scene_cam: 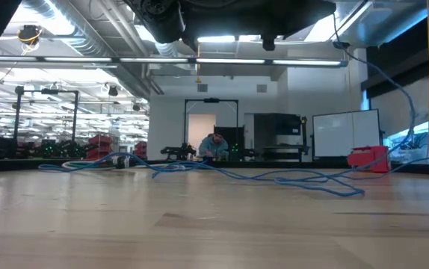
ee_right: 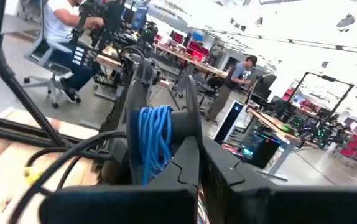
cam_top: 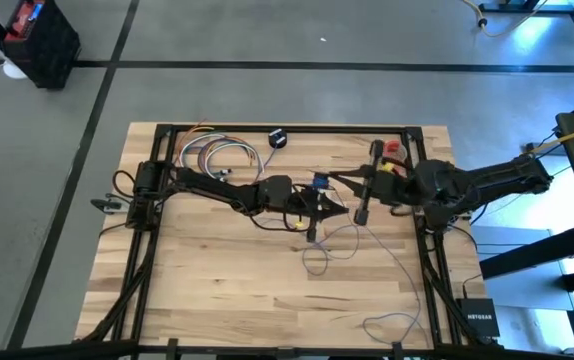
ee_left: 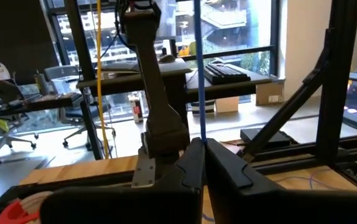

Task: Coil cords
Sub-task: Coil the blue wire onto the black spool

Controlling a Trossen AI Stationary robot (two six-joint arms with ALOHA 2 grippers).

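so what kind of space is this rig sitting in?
Looks like an open robotics lab or workshop. A person works at a bench beyond the wooden table, a whiteboard stands to one side, and more desks with office chairs fill the room.

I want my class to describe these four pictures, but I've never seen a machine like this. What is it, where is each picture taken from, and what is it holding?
It is a robot with two dark arms at a wooden table, each ending in two-fingered jaws. One picture looks straight down: the left arm and the right arm meet mid-table. One looks level across the tabletop into the room behind. The other two come from cameras on each wrist.

A thin blue cord lies in loose loops on the table. Near the far edge are a small black puck, a bundle of coloured wires and a red object.

The left jaws are shut on the cord, which rises from between them. The right jaws are shut too; whether they grip anything is unclear. The right wrist camera shows a blue coil already wound.
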